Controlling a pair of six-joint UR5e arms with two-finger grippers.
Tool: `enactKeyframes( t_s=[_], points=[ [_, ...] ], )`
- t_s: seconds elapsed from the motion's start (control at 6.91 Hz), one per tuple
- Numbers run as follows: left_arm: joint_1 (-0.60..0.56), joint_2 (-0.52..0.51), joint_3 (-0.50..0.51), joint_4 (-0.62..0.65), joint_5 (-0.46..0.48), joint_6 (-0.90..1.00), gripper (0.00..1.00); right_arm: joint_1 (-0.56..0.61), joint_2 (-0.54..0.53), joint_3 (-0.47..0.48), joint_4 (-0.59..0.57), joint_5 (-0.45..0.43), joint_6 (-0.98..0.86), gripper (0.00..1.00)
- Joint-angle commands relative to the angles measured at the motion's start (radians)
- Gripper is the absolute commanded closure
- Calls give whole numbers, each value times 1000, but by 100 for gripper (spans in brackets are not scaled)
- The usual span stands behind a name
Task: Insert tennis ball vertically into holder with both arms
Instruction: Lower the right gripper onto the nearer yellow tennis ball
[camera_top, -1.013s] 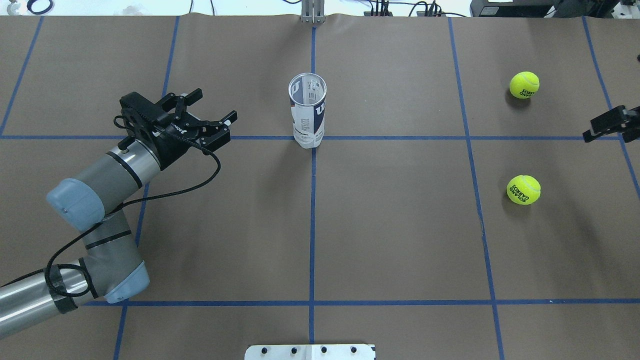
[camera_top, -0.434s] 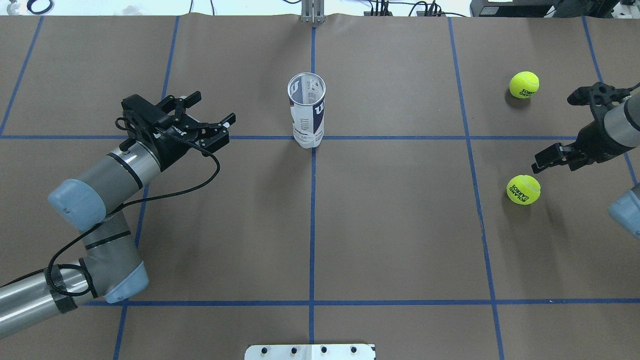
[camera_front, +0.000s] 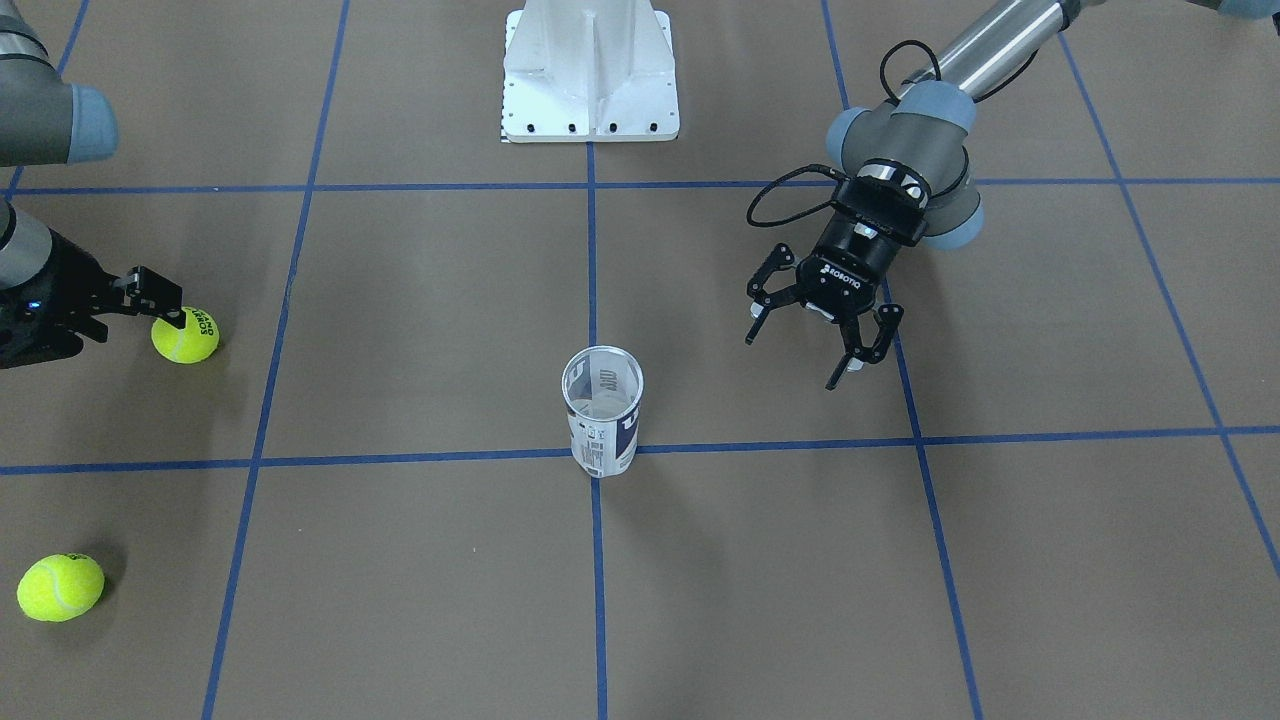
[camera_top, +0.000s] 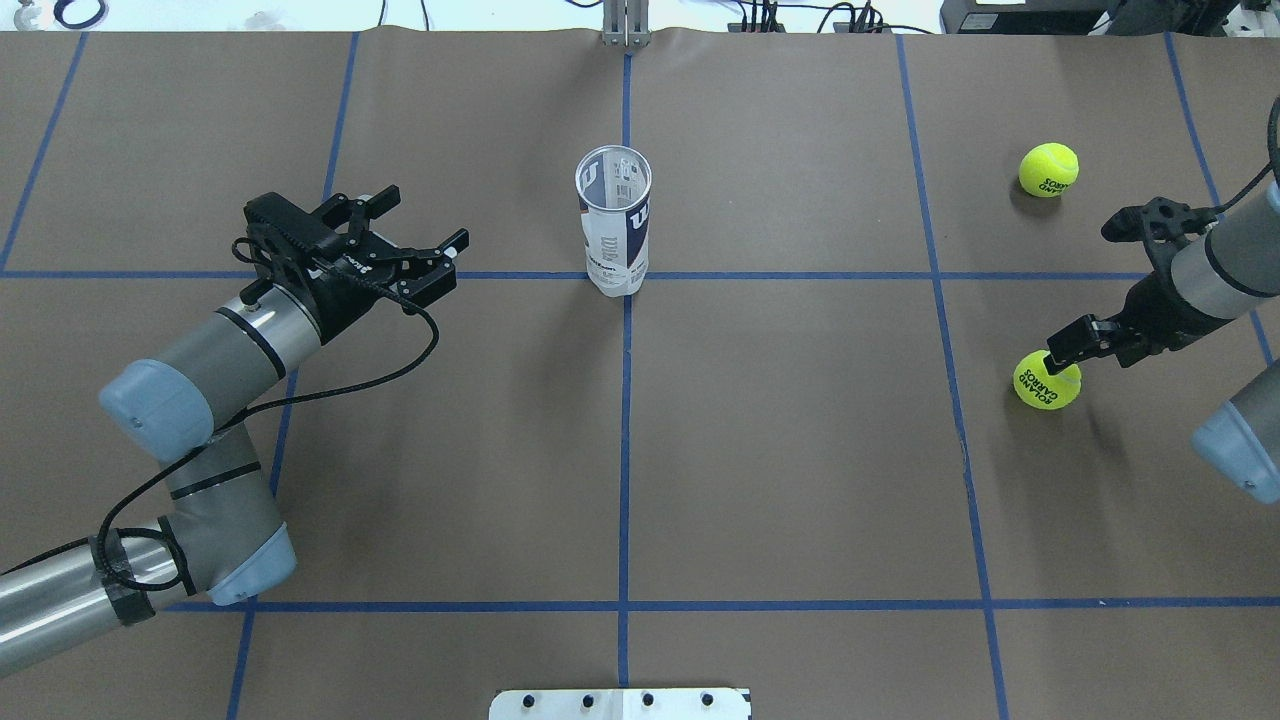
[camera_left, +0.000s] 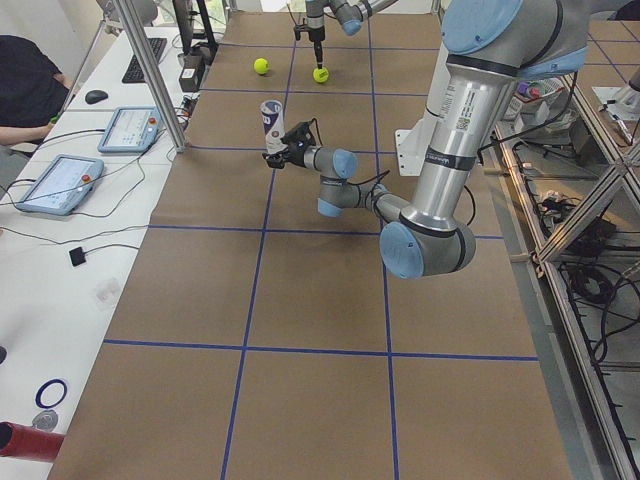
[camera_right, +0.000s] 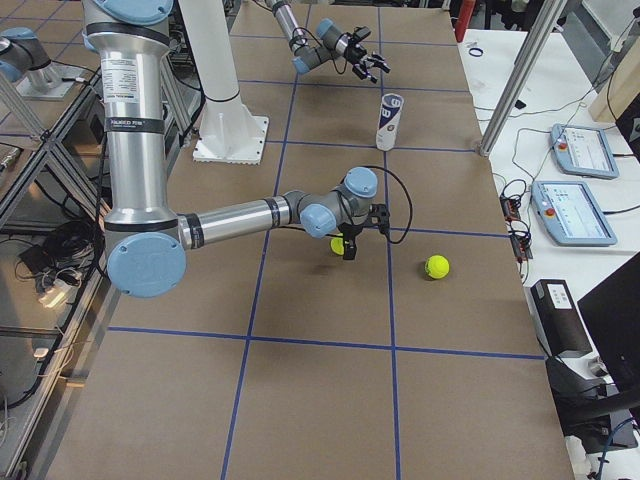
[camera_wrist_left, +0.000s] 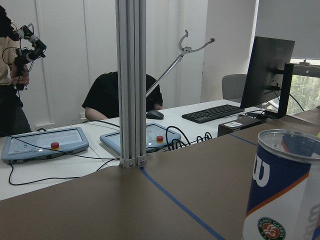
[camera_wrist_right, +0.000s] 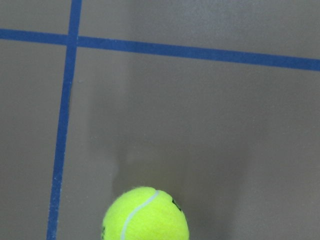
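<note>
Step in hand: ball pickup by the right arm.

The holder (camera_top: 614, 222) stands upright at the centre of the tabletop (camera_top: 800, 450), open end up and with nothing inside. This orientation suits a ball being lowered in vertically from above.

The left claw (camera_top: 428, 214) hangs beside the holder, well apart from it, with its fingers spread wide and nothing between them. It points toward the holder. Judged purpose: to close on the holder's wall and steady it during insertion.

The right claw (camera_top: 1062, 352) sits just above the nearer tennis ball (camera_top: 1045, 388), at the ball's far edge, on the robot's right side of the tabletop. Its fingers are spread wide, and no firm contact with the ball is visible. The wrist camera shows the ball at the bottom edge of its view, so the claw is probably not yet centred over it.

A second tennis ball (camera_top: 1048, 169) lies farther back, untouched.
</note>
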Motion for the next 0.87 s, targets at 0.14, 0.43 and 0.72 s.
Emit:
enactKeyframes(
  t_s=[0.14,0.43,0.72],
  points=[
    [0,13,2,-1,3,0,1,-60,10,-15,1,-2,4,1],
    [0,13,11,-2,4,-1,1,-83,50,-38,-8,-39,5,1],
    [2,12,25,-22,4,-1,1,-83,82,-64,-11,-39,2,5]
  ],
)
